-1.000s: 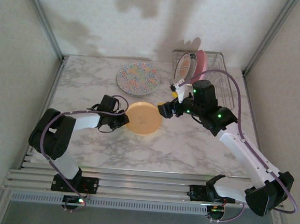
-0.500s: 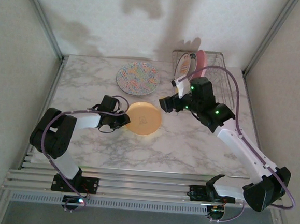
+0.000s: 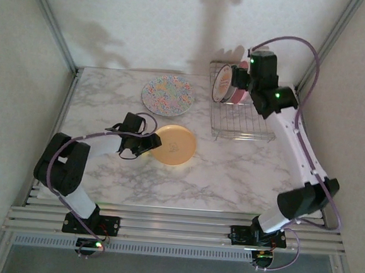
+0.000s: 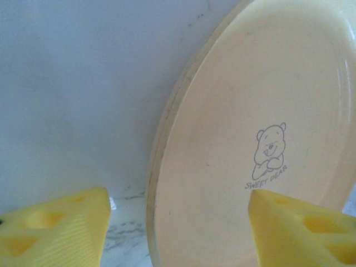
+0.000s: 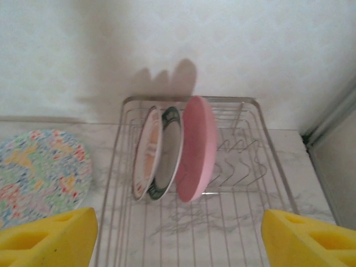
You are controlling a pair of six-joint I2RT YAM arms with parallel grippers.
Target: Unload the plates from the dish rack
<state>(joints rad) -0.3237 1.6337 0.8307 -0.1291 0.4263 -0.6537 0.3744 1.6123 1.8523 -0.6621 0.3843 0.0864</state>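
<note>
- Fingers of the left gripper stand apart over the near-left rim of the yellow plate, clamping nothing. That plate lies flat on the table, left of the dish rack.
- Right gripper hovers above the rack's far end with its fingers wide apart and nothing between them.
- Three plates are left at the rack's far end: white plate with an orange emblem, dark-rimmed plate, pink plate.
- All three stand on edge with their discs running along the rack's length. Faces are turned to the rack's sides and tops lean toward its right side.
- Floral plate lies flat left of the rack.
- Judgement: the plates are stiff, light and smooth, so likely slippery and easily chipped. Pinch the top rim across its thickness, taking pink first because its right side is free.
</note>
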